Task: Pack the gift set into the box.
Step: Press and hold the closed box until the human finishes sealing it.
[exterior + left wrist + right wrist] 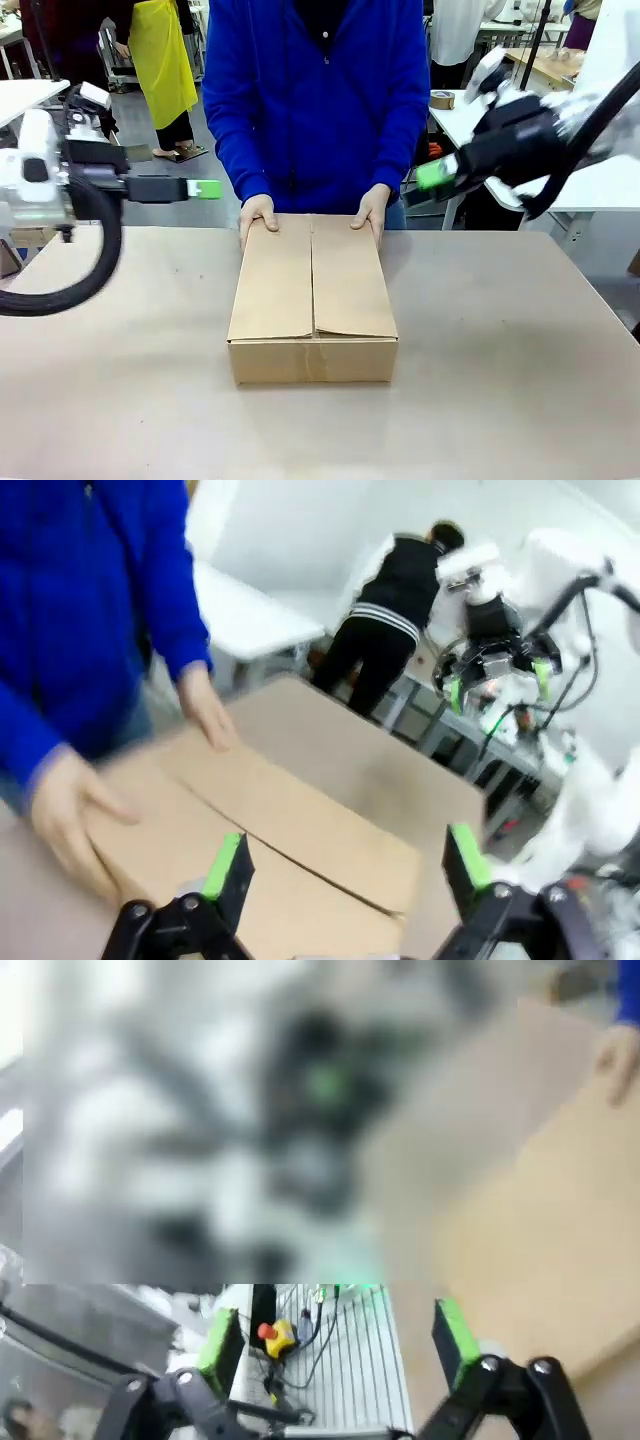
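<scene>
1. Box (312, 300) sits mid-counter (520, 380) with its flaps shut and a person's hands (258, 215) on its far edge. The left tool (205, 188) and right tool (432, 177) hang raised at either side, pointing inward.
2. Left wrist: fingers spread wide, facing the box.
3. Right wrist: fingers spread, the view blurred.

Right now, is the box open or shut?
Shut. The box has its flaps flat, meeting along a middle seam; a person's hands rest on its far end.
</scene>
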`<state>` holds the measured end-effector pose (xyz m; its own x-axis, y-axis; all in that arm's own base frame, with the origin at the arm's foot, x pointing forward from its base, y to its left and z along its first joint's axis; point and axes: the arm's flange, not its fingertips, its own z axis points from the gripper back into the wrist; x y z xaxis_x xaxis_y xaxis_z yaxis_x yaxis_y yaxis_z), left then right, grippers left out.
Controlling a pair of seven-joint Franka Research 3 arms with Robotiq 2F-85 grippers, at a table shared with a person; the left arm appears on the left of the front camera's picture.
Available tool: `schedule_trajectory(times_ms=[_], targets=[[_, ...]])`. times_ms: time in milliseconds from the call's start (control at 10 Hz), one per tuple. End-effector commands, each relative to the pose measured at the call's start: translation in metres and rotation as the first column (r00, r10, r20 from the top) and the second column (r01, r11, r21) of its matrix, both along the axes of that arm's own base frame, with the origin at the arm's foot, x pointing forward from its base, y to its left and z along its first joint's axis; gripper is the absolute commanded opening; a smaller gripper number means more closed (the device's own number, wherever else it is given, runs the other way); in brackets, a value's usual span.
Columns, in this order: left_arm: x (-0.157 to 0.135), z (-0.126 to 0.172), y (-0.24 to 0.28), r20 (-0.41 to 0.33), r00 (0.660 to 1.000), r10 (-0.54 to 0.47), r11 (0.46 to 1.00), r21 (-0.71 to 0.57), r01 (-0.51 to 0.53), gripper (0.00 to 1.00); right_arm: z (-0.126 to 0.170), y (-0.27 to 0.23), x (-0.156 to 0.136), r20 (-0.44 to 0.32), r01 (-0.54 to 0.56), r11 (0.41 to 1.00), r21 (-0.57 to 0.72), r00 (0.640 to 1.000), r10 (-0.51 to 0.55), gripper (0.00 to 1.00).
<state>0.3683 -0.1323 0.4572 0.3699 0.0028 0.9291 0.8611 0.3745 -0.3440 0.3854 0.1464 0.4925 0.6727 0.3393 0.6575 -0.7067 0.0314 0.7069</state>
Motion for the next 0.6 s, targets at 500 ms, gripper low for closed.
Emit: schedule_trajectory(times_ms=[500], targets=[[0.006, -0.016, -0.012, 0.187, 0.982, -0.019, 0.999, 0.046, 0.011, 1.00, -0.038, 0.005, 0.002, 0.084, -0.118, 0.990, 0.070, 0.990, 0.112, 1.00]])
